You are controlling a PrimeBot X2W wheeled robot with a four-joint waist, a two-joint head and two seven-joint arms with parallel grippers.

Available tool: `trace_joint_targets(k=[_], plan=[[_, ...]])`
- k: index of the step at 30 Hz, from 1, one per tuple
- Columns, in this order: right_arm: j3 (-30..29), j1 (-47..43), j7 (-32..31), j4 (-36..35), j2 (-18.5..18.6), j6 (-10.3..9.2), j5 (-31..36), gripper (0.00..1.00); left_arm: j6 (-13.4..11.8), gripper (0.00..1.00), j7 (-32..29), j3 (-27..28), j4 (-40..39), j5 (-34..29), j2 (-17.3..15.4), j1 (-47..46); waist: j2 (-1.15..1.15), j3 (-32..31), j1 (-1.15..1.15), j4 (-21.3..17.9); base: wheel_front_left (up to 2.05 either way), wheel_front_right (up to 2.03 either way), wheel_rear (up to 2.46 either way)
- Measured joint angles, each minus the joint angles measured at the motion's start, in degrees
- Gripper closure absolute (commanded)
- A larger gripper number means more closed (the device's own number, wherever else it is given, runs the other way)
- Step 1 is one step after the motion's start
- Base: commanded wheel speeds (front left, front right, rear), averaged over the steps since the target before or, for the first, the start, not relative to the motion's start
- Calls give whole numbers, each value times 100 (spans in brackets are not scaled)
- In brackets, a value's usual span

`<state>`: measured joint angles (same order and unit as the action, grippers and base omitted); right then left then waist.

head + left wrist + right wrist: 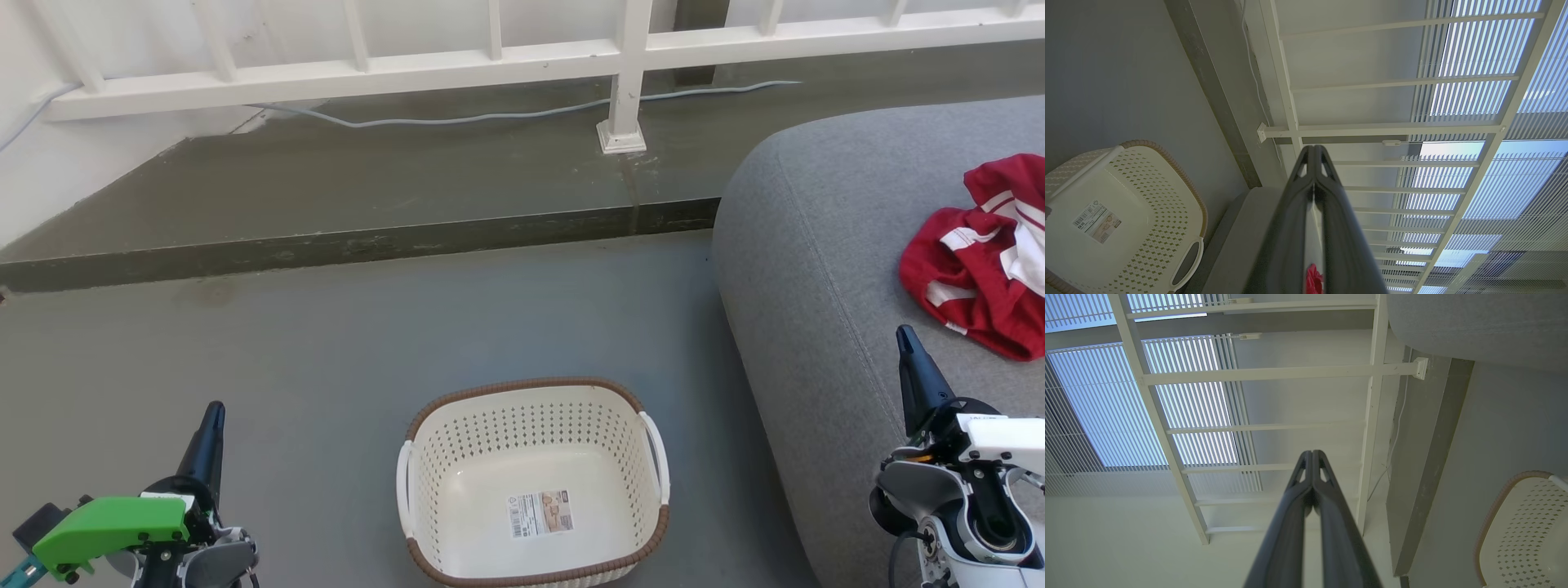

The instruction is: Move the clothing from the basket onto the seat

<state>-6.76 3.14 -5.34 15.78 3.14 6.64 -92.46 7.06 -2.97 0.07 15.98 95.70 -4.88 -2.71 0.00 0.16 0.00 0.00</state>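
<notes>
1. Closed, nothing held: left end effector [212, 418], right end effector [906, 341].
2. The basket [522, 384] stands on grey floor [326, 351] between them.
3. The clothing [971, 269] lies on the seat [816, 269], beyond the right end effector.
4. White railing [629, 49] ahead.

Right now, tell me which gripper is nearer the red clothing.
Right. The right gripper sits near the clothing, beside the seat; the left gripper is far off, past the basket.

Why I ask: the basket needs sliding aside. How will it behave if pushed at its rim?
The basket looks like thin perforated plastic and stands empty, so it is probably light and fairly stiff. On the smooth grey floor it would likely slide easily. Pushed high at the rim, it might tip or skid away.
</notes>
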Motion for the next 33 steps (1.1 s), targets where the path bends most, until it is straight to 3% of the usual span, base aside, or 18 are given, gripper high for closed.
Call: trace_joint_targets(k=[33], plan=[[-4,0,-1,-1,-12,0,0,100,0,100,-1,16,-10,-9,7,-1,0,1,0,0,0,0,0]])
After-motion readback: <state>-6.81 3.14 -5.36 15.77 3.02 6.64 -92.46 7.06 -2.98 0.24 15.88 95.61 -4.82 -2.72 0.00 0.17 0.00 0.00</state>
